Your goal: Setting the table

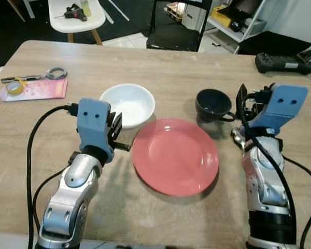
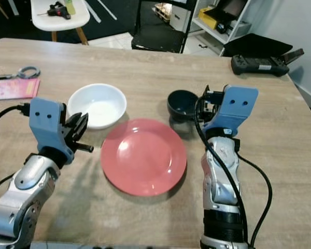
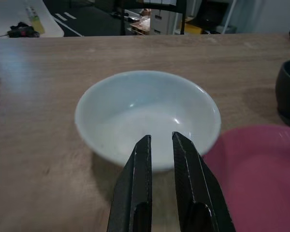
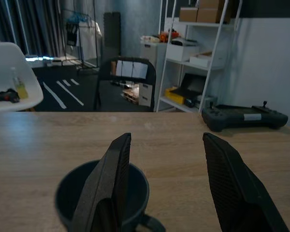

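Wooden surface (image 1: pixel 160 72) seen from the robot's head, with both arms raised over its near edge. Nearest the robot, a pink plate (image 1: pixel 175 155) lies flat between the two arms. Left gripper (image 3: pixel 161 140): fingers nearly closed, a narrow gap between them, holding nothing, tips just short of the near rim of the white bowl (image 1: pixel 127 105). The bowl stands upright, just beside the plate's far-left edge. Right gripper (image 4: pixel 166 145): fingers spread wide apart and empty, poised just behind the dark cup (image 1: pixel 213 104), which stands upright beyond the plate's far-right edge, handle toward the gripper. Farther left on the surface: a pink booklet (image 1: pixel 37 89), a roll of tape (image 1: pixel 14 86) and scissors (image 1: pixel 52 73). Far right corner: a black controller (image 1: pixel 286 61). Beyond the surface: a white chair (image 1: pixel 76 14) and a black chair (image 1: pixel 173 31).
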Robot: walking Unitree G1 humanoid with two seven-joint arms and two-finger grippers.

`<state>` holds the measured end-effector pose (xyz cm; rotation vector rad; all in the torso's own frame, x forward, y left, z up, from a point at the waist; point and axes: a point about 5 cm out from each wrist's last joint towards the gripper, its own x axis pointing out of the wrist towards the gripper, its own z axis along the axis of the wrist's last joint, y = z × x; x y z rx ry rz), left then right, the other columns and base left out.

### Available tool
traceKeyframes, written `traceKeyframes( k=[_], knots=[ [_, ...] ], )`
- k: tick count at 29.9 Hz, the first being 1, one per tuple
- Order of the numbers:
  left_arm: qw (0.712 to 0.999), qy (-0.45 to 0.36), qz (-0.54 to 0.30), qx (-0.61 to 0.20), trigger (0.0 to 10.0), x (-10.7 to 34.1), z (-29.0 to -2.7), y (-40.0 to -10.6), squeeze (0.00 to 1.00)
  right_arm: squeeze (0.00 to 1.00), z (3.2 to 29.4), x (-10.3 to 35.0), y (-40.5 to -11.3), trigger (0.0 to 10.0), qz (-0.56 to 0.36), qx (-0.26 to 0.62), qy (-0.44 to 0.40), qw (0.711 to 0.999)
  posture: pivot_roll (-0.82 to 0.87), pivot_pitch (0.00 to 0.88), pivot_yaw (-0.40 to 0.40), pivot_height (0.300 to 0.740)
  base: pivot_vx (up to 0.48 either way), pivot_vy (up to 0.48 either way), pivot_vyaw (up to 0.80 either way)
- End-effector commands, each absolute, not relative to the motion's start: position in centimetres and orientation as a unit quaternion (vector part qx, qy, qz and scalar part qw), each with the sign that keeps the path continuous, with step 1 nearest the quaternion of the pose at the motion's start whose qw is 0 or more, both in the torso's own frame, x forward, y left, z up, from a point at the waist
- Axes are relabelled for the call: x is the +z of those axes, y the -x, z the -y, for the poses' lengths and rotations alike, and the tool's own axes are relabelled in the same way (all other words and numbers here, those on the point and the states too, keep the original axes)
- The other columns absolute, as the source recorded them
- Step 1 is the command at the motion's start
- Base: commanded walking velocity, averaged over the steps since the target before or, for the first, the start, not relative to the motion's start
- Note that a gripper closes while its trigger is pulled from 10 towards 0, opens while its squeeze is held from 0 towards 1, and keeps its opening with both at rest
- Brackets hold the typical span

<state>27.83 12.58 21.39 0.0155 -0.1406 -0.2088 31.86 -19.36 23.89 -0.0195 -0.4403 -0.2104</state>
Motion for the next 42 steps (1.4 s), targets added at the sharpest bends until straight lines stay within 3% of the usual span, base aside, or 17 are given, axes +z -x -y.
traceKeyframes(
  k=[1,42],
  knots=[
    [0.993,-0.008,0.061,-0.103,10.0,20.92,-12.6,-27.81,0.0,0.0,19.75,23.32,-31.74,10.0,0.212,-0.113,0.012,0.971,0.05,0.133,0.031,0.74,-0.3,0.0,0.0],
    [0.993,-0.008,0.06,-0.106,10.0,20.89,-12.44,-27.78,0.0,0.0,20.04,23.03,-31.45,10.0,0.209,-0.12,0.015,0.97,0.05,0.141,0.038,0.74,-0.29,0.0,0.0]
  ],
)
